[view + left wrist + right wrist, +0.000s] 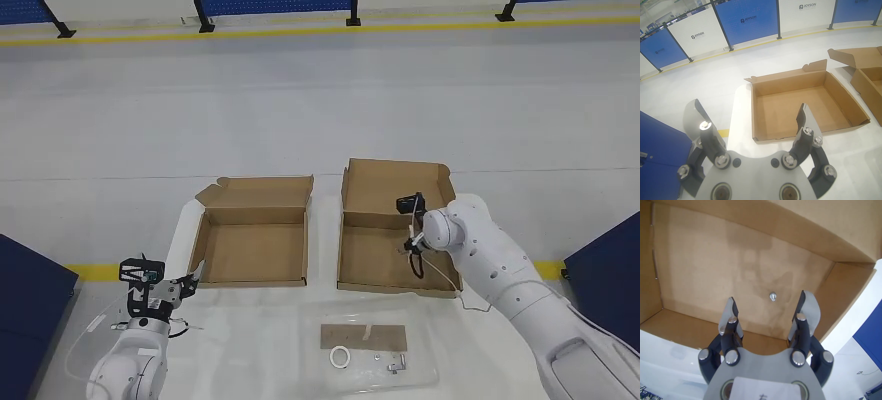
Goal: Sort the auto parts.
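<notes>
I have a white table (250,330) on a pale floor, with blue partitions (745,20) behind. A bolt (772,297) lies in the right box (375,255), and my right gripper (768,297) is spread above it. Beside that box sits a second box (255,255), and past it my left gripper (750,106), also spread. A clear tray (420,350) near the right box holds small parts (398,362) I can't make out.

Silver bolt (773,297) inside cardboard box (696,266)
</notes>
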Robot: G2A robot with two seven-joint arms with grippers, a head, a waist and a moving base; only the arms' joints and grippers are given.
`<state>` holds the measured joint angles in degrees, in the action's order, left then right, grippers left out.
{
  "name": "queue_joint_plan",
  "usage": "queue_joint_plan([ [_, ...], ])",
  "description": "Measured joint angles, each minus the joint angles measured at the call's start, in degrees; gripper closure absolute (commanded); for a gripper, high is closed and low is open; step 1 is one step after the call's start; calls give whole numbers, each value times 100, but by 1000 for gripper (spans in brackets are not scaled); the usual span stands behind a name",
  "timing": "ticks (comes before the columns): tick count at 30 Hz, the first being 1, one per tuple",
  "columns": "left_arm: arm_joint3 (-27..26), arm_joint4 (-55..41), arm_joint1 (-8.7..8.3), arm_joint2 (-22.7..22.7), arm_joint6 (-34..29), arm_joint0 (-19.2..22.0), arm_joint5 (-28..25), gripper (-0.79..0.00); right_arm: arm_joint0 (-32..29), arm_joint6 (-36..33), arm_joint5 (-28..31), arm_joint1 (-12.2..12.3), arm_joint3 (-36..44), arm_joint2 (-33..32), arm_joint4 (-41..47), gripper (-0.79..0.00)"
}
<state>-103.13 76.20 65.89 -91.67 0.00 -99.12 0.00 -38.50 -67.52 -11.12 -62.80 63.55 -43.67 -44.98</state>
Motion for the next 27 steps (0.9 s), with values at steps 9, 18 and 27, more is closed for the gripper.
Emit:
queue_joint_plan([
  [9, 0, 0, 0, 0, 0, 0, 0, -785, -30, -50, 3, 25, 133, -58, 0, -785],
  [18, 0, 0, 0, 0, 0, 0, 0, -785, -410, -521, 637, 275, 1622, -589, -163, -785],
  [27, 0, 0, 0, 0, 0, 0, 0, -785, -1322, -1808, 1415, 648, 3831, -1329, -421, -785],
])
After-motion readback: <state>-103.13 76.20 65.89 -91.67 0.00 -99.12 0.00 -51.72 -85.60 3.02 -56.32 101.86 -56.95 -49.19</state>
